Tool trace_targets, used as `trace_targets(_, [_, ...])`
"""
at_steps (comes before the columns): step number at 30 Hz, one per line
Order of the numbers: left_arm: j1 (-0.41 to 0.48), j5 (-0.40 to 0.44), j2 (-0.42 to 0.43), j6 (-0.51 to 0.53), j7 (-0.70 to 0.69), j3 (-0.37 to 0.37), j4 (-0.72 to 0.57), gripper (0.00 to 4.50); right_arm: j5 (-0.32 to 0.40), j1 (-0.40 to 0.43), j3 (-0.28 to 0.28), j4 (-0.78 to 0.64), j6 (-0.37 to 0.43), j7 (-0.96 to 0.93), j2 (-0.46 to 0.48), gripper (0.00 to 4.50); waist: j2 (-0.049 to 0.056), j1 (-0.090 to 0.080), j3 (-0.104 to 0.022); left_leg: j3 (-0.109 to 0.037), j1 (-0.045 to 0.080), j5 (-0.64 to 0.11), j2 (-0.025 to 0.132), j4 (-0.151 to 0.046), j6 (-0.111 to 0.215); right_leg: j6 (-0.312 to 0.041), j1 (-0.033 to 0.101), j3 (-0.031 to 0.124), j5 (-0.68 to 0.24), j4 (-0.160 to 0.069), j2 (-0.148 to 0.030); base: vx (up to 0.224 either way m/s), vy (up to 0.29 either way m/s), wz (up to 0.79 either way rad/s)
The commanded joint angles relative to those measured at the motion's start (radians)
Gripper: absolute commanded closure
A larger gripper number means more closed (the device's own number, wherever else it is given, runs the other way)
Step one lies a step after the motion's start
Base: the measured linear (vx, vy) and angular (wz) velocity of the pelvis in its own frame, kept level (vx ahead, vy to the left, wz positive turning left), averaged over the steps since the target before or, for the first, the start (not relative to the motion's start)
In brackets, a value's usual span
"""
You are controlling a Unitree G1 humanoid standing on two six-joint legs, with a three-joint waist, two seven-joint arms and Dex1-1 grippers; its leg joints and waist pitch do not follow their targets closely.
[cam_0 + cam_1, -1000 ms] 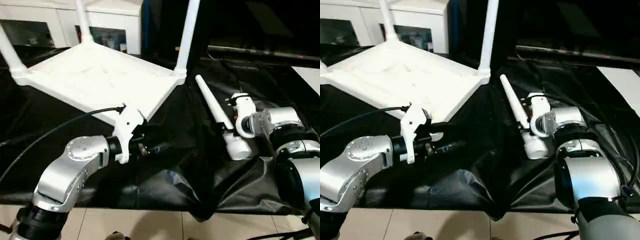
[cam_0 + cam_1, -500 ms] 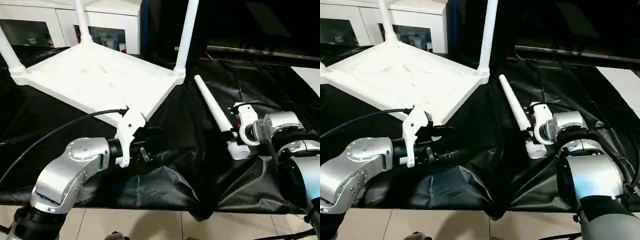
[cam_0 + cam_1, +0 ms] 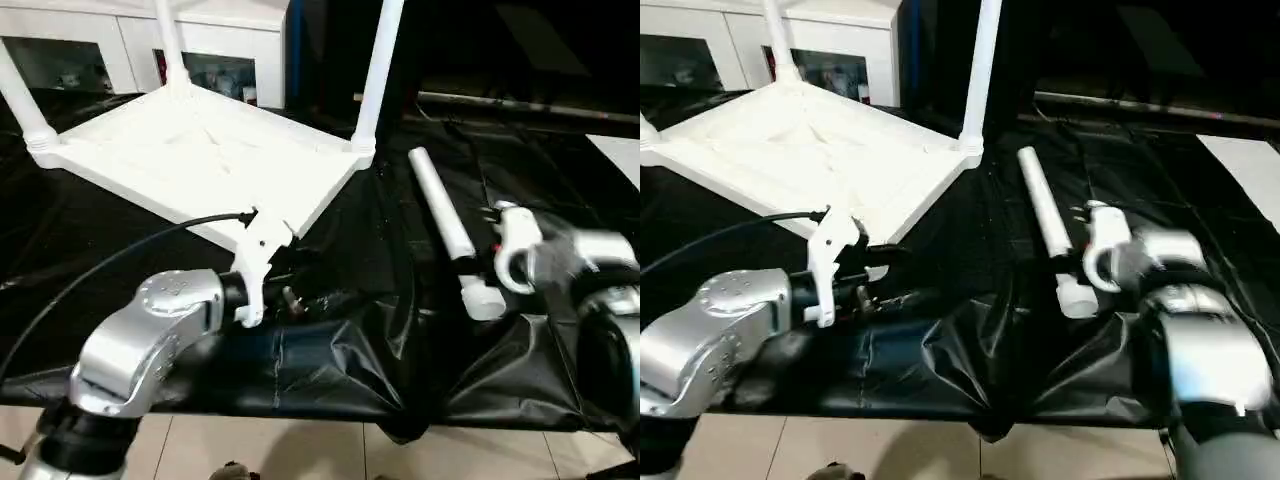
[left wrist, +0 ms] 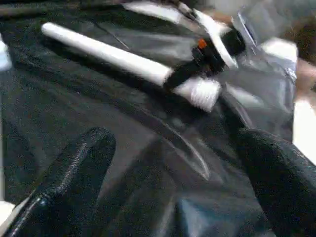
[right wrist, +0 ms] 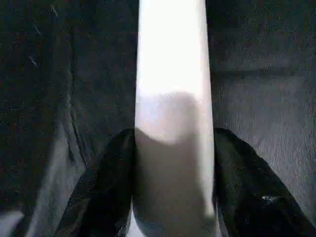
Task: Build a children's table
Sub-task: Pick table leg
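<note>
Right end effector sits at the loose leg on the black desk, beside the upturned tabletop with three legs up. Left wrist: left end effector gaping, empty. Right wrist: fingers clasp the leg on both sides. Step: picking up the fourth leg; next, lift and seat it in the free corner socket.

White tabletop, white loose leg; black table cover.
</note>
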Motion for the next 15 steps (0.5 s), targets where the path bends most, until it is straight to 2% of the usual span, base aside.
trace_targets(1, [-0.053,-0.050,-0.068,0.012,0.054,0.065,0.039,0.00,0.124,0.095,-0.114,-0.245,-0.100,0.091,0.002,2.60,-0.005,0.015,-0.068,0.001,0.017,-0.152,0.040,-0.069,-0.009,-0.235,0.055,0.034,-0.049,-0.078,-0.058,0.000,0.000,0.00])
trace_targets(2, [-0.075,-0.090,-0.110,0.036,0.077,0.098,0.057,0.00,0.193,0.154,-0.173,-0.362,-0.111,0.139,0.022,2.60,-0.007,0.013,-0.074,-0.001,0.018,-0.129,0.041,-0.066,-0.001,-0.242,0.061,0.034,-0.010,-0.070,-0.054,0.000,0.000,0.00])
trace_targets(3, [-0.101,-0.145,-0.163,0.068,0.104,0.137,0.078,0.00,0.291,0.229,-0.251,-0.510,-0.096,0.193,0.060,2.61,-0.009,0.018,-0.078,-0.003,0.019,-0.098,0.042,-0.067,0.023,-0.255,0.058,0.030,0.029,-0.066,-0.054,0.000,0.000,0.00])
trace_targets(4, [-0.102,-0.147,-0.165,0.069,0.104,0.138,0.079,0.00,0.295,0.232,-0.254,-0.516,-0.095,0.195,0.061,2.61,-0.020,0.012,-0.074,0.000,0.012,-0.088,0.036,-0.069,0.035,-0.255,0.062,0.030,0.034,-0.068,-0.049,0.000,0.000,0.00])
trace_targets(5, [-0.108,-0.157,-0.174,0.071,0.107,0.143,0.083,0.00,0.315,0.246,-0.269,-0.542,-0.087,0.203,0.070,2.61,-0.014,0.024,-0.075,-0.002,0.019,-0.094,0.040,-0.068,0.051,-0.260,0.059,0.031,0.017,-0.069,-0.055,0.000,0.000,0.00])
trace_targets(6, [-0.125,-0.189,-0.205,0.080,0.113,0.155,0.095,0.00,0.388,0.310,-0.290,-0.664,-0.046,0.245,0.103,2.61,-0.005,0.024,-0.073,-0.003,0.019,-0.097,0.040,-0.070,0.055,-0.264,0.056,0.028,-0.020,-0.073,-0.054,0.000,0.000,0.00])
trace_targets(8, [-0.143,-0.216,-0.234,0.091,0.121,0.166,0.108,0.00,0.476,0.369,-0.305,-0.787,-0.003,0.294,0.140,2.61,0.000,0.024,-0.069,-0.003,0.020,-0.124,0.041,-0.073,0.060,-0.257,0.054,0.030,-0.056,-0.079,-0.052,0.000,0.000,0.00])
trace_targets(10, [-0.166,-0.240,-0.265,0.102,0.133,0.179,0.127,0.00,0.557,0.406,-0.305,-0.884,0.043,0.340,0.164,2.61,0.000,0.022,-0.070,-0.008,0.021,-0.160,0.043,-0.076,0.052,-0.246,0.052,0.026,-0.119,-0.087,-0.053,0.000,0.000,0.00])
trace_targets(11, [-0.181,-0.253,-0.281,0.108,0.139,0.188,0.138,0.00,0.599,0.425,-0.299,-0.935,0.064,0.362,0.174,2.61,0.008,0.022,-0.067,-0.008,0.025,-0.182,0.042,-0.079,0.036,-0.239,0.049,0.027,-0.160,-0.093,-0.053,0.000,0.000,0.00])
trace_targets(13, [-0.218,-0.274,-0.311,0.119,0.150,0.210,0.164,0.00,0.641,0.452,-0.265,-1.004,0.100,0.389,0.176,2.62,0.007,0.019,-0.065,-0.010,0.023,-0.214,0.041,-0.082,0.017,-0.226,0.048,0.025,-0.218,-0.098,-0.053,0.000,0.000,0.00])
trace_targets(15, [-0.244,-0.290,-0.332,0.128,0.158,0.226,0.182,0.00,0.665,0.465,-0.249,-1.038,0.120,0.395,0.180,2.62,0.008,0.019,-0.060,-0.012,0.024,-0.242,0.041,-0.085,-0.005,-0.195,0.043,0.027,-0.293,-0.106,-0.056,0.000,0.000,0.00])
